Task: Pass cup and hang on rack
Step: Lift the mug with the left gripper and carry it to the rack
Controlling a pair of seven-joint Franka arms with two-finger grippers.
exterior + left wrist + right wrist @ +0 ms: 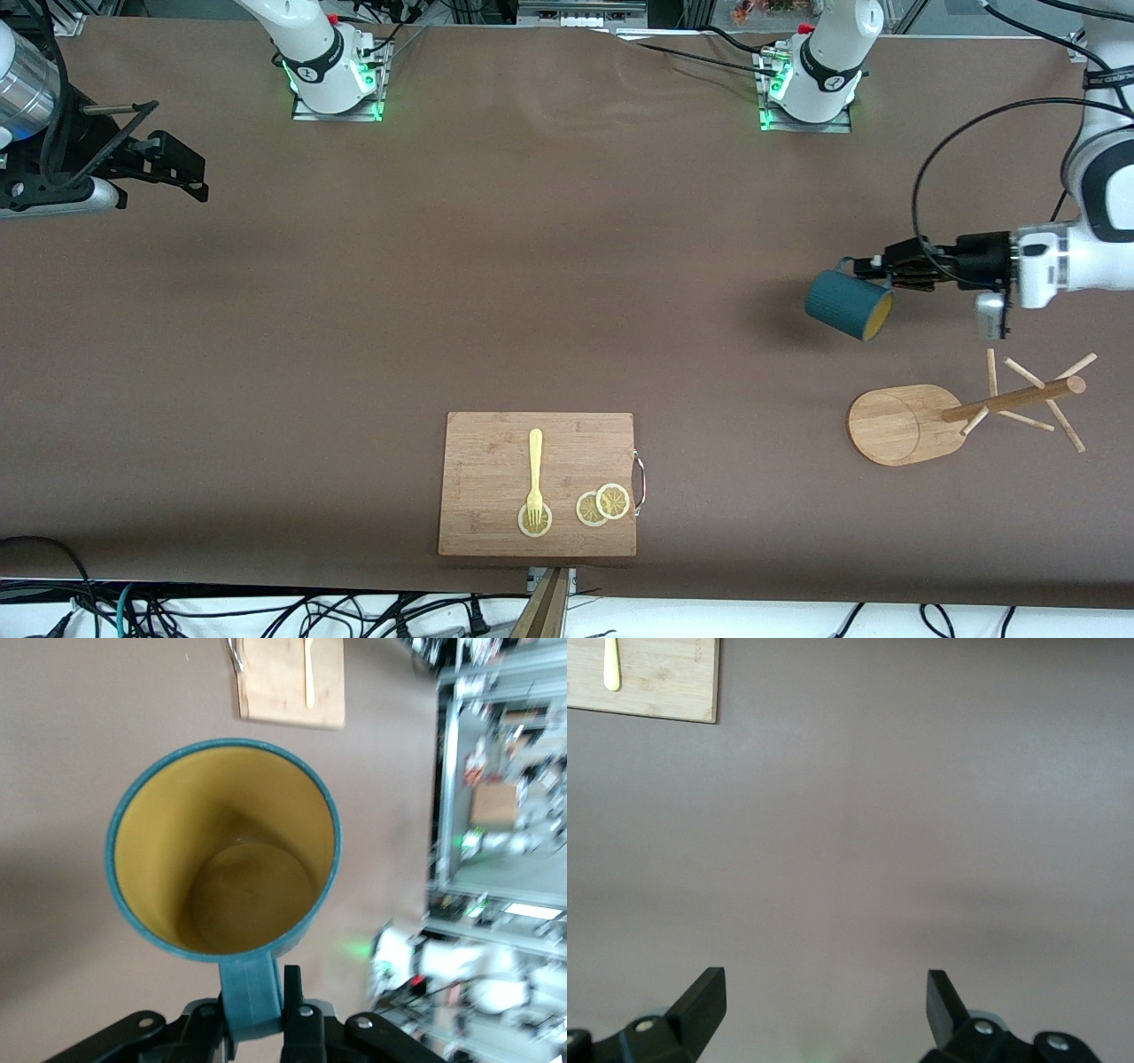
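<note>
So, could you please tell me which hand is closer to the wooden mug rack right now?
The left. The left hand holds the cup by its handle in the air beside the rack. The right hand waits open at the right arm's end of the table.

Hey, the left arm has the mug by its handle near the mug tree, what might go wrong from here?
1. The left tool pinches only the handle of the cup, held tilted in the air, so it might swivel or slip.
2. The rack has thin pegs; a misjudged approach could knock it or miss a peg.
The right tool waits open, away from the rack.
</note>
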